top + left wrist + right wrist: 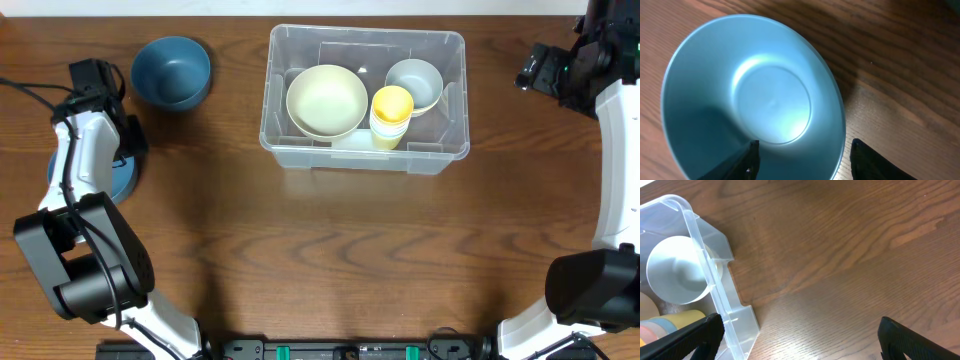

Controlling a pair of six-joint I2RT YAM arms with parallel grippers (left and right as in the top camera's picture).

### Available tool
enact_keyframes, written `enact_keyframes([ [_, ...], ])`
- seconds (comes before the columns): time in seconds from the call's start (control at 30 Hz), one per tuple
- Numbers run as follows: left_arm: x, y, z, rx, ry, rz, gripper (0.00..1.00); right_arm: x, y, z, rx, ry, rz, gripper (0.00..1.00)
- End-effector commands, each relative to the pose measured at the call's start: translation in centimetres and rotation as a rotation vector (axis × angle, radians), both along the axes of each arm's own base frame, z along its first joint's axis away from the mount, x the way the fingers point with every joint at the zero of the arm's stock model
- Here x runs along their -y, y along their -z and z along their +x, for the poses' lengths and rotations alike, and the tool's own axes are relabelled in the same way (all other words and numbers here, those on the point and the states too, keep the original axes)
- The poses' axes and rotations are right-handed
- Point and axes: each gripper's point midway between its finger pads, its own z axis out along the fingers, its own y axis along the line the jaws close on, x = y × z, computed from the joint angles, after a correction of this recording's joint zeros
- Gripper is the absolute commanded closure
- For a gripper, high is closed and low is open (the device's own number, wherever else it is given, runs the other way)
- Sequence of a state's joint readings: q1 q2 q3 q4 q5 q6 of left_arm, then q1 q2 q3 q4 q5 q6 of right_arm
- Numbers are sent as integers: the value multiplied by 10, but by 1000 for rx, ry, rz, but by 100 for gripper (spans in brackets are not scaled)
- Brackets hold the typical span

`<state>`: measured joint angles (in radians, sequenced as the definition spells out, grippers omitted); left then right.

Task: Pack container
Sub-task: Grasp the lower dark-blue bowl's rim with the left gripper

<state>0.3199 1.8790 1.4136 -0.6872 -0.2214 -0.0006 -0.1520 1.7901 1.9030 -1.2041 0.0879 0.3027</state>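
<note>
The clear container (450, 150) stands at the back middle of the table. It holds a cream bowl (327, 100), a stack of yellow cups (391, 112) and a pale grey bowl (414, 84). A light blue bowl (122, 182) sits at the left, partly hidden under my left arm. My left gripper (128, 150) is open and straddles its rim: in the left wrist view (805, 145) one finger is inside the bowl (770, 100) and one outside. My right gripper (535, 70) is open and empty above the bare table right of the container (710, 275).
A dark blue bowl (172, 70) sits on the table at the back left, between my left gripper and the container. The right wrist view shows the pale grey bowl (675, 270) and the cup stack (670, 322) inside the container's right end.
</note>
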Motion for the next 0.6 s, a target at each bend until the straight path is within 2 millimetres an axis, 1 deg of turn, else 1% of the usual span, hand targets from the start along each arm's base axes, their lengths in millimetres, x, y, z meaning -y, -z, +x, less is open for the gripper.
enact_keyframes([
  [0.0,6,22,-2,-29,-9,-47,42,4,-12,-1,27,3,-23,1],
  [0.13,6,37,0,-48,-9,-55,42,4,-12,-1,27,3,-23,1],
  [0.23,10,49,1,-62,-3,-83,42,4,-12,-1,27,3,-23,1],
  [0.27,10,52,1,-68,-3,-87,47,4,-12,-1,27,3,-23,1],
  [0.3,10,56,0,-76,-3,-90,56,4,-12,-1,27,3,-23,1],
  [0.33,10,58,0,-81,-3,-92,69,4,-12,-1,27,3,-23,1],
  [0.37,11,60,-1,-88,-3,-94,89,4,-12,-1,27,3,-23,1],
  [0.4,11,61,-2,-92,-4,-95,94,4,-12,-1,27,3,-23,1],
  [0.5,11,60,-2,-91,-5,-95,94,4,-12,-1,27,3,-23,1],
  [0.57,11,55,-1,-78,-5,-92,94,4,-12,-1,27,3,-23,1],
])
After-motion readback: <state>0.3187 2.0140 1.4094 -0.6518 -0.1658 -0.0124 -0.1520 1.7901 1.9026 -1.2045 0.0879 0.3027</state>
